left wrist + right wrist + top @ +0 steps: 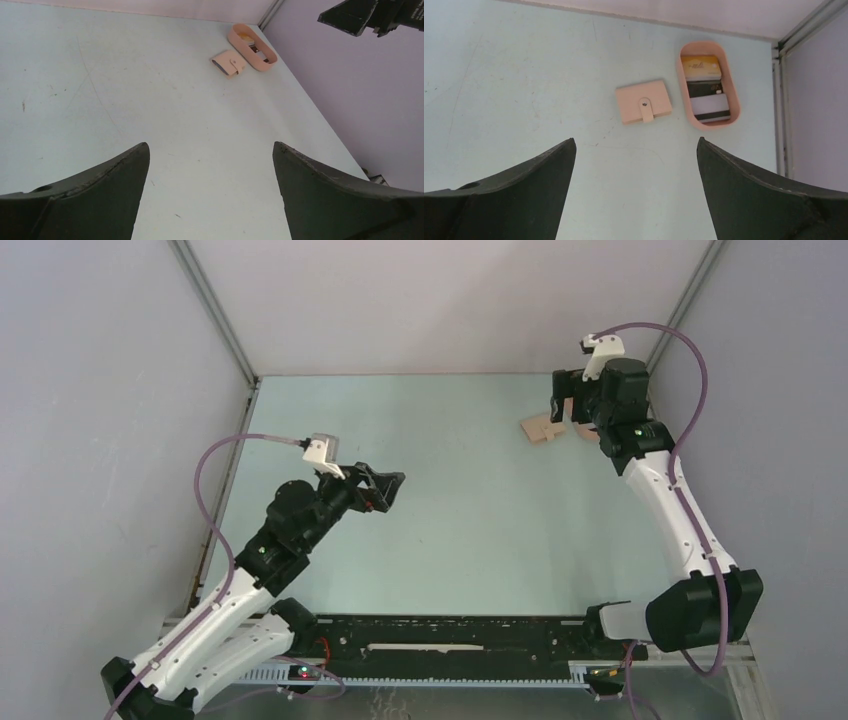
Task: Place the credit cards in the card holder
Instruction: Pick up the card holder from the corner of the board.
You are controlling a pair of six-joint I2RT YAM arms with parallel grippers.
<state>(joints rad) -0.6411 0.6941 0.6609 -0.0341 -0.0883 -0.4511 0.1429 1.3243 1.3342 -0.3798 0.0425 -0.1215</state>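
My right gripper [634, 145] hangs over the table [524, 75] with its fingers spread wide, holding nothing. From its wrist camera, the card holder [644, 101] lies flat and snapped closed at twelve o'clock. The oval tray [700, 48] sits just beside it at one o'clock, not touching. The credit cards [704, 89] lie inside the tray: a yellow one at the far end, a dark one in the middle, a pale striped one nearest. My left gripper [210, 150], toward nine o'clock in the overhead view, is likewise spread and empty.

A lab test cell: bare grey panels [100, 390] enclose a pale table [470, 530].
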